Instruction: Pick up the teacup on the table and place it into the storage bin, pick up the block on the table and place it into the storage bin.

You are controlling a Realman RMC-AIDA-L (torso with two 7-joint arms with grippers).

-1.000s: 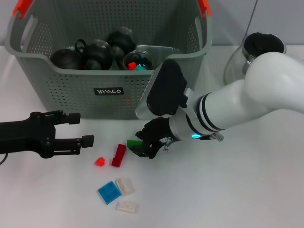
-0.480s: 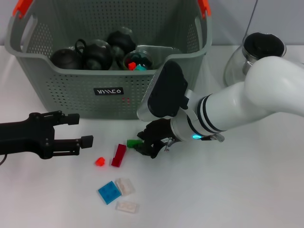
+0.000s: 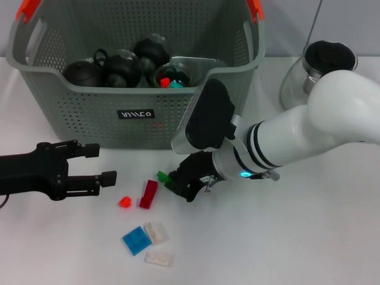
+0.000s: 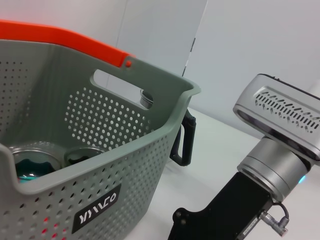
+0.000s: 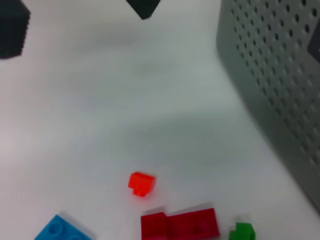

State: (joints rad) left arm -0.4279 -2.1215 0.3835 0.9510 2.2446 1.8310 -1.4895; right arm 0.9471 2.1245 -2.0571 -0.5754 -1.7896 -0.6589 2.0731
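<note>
The storage bin (image 3: 95,113) stands at the back left, its perforated wall also in the left wrist view (image 4: 105,165) and the right wrist view (image 5: 280,75). Dark round vessels (image 3: 122,66) lie inside it; no teacup shows on the table. My right gripper (image 3: 176,181) is low in front of the bin, shut on a small green block (image 3: 161,176) that sits tilted just above the table. The green block (image 5: 242,232) lies beside a long red block (image 5: 180,223). My left gripper (image 3: 104,161) hovers open at the left, holding nothing.
Loose blocks lie on the table: a long red block (image 3: 148,193), a small orange-red block (image 3: 124,202), a blue block (image 3: 136,240) and two white blocks (image 3: 156,232). A glass jug (image 3: 320,65) with a black handle (image 4: 182,142) stands at the back right.
My right gripper has stayed in place and closed further on the green block, which now sits tilted. The left arm has not moved.
</note>
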